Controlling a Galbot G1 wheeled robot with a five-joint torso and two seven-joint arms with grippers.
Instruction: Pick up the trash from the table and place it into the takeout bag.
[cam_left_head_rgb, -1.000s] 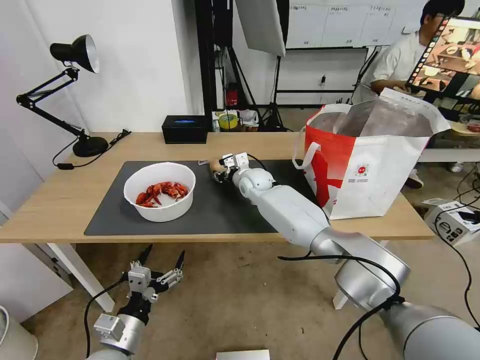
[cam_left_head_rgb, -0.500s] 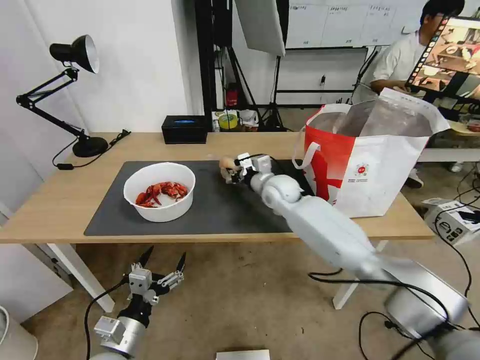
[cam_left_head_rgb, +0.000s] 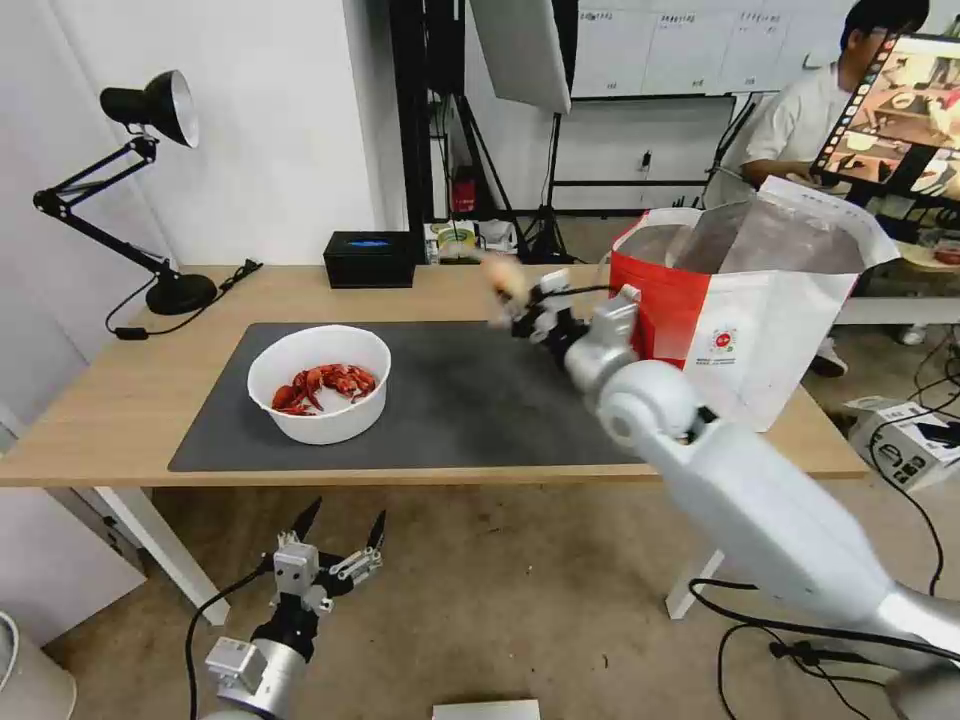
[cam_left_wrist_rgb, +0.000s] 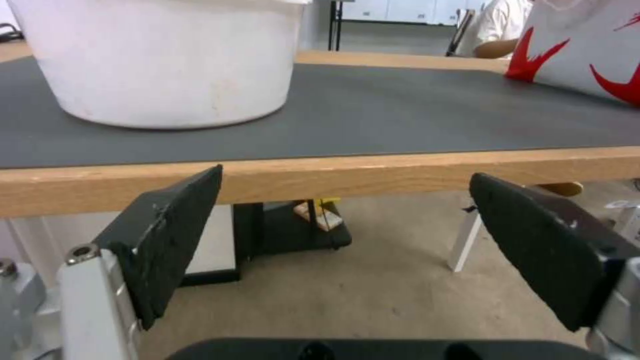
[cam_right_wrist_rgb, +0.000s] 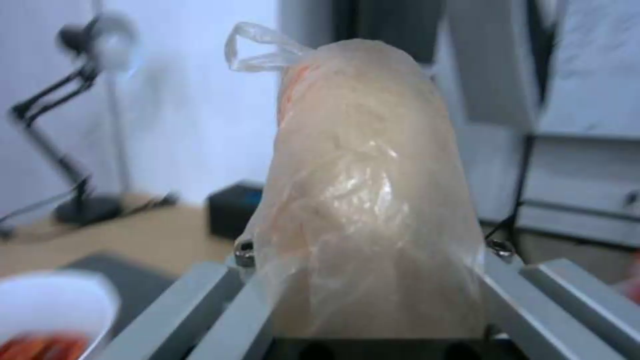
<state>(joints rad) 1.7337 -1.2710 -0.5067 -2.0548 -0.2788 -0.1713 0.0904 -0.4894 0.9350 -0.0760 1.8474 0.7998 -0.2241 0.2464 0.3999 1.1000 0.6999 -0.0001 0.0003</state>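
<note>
A long wooden table stands against a white wall, a dark grey mat covering its middle. A black desk lamp sits at the far left corner and a black box at the back edge. On the mat's left part rests a white bowl holding red crayfish shells. The red and white bag stands open at the table's right end. The right gripper is raised above the mat near the bag's left side, clamped on a bun in a clear bag. The left gripper hangs below the table's front edge over bare floor, fingers spread apart.
</note>
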